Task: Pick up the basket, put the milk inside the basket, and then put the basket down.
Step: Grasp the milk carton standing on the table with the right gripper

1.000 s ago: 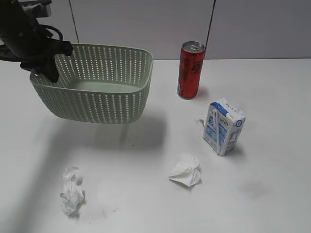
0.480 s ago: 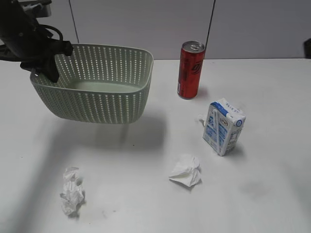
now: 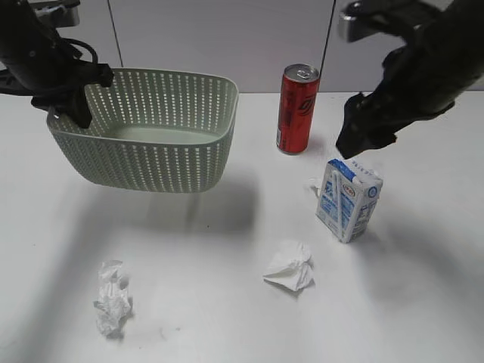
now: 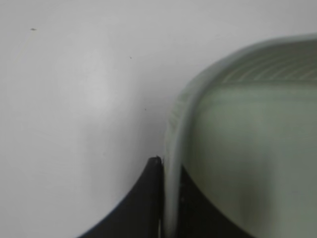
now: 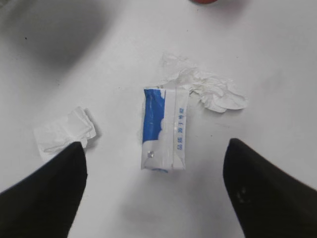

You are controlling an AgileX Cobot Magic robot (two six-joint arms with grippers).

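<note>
The pale sage-green basket (image 3: 151,132) hangs tilted above the table at the left. My left gripper (image 3: 72,106) is shut on its left rim, and the left wrist view shows the rim (image 4: 173,163) pinched between the dark jaws (image 4: 171,198). The white and blue milk carton (image 3: 348,198) stands on the table at the right. My right gripper (image 3: 363,140) is open and hovers just above and behind it. In the right wrist view the carton (image 5: 164,135) lies ahead of the wide-open jaws (image 5: 153,163).
A tall red can (image 3: 296,110) stands behind the milk. One crumpled white paper ball (image 3: 290,266) lies at front centre, another (image 3: 112,296) at front left. In the right wrist view, paper lies on both sides of the carton (image 5: 64,131) (image 5: 208,87).
My right arm has come into view from the right and now hovers over the milk. The basket and my left gripper have not moved.
</note>
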